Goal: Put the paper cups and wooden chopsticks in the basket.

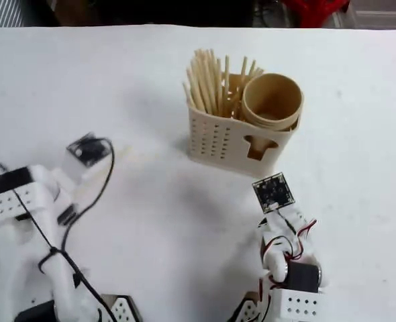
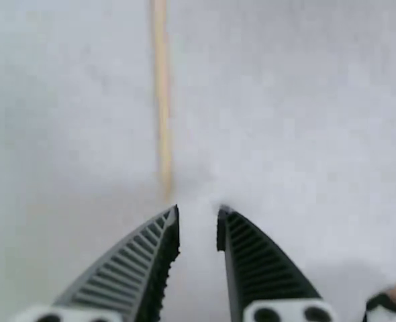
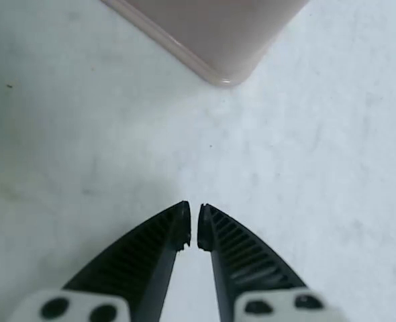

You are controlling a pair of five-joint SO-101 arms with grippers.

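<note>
white table with a basket and one loose stick on it
the table is a plain white top that fills most of my high view. the basket, a pale perforated tub, stands upright on it at upper centre. in my left wrist view one wooden chopstick lies flat on the bare top as a thin pale strip.

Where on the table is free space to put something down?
Free: the patch between the left arm and the right arm, before the basket, and the strip right of the basket. Crowded: the basket itself, full of chopsticks and paper cups.
</note>
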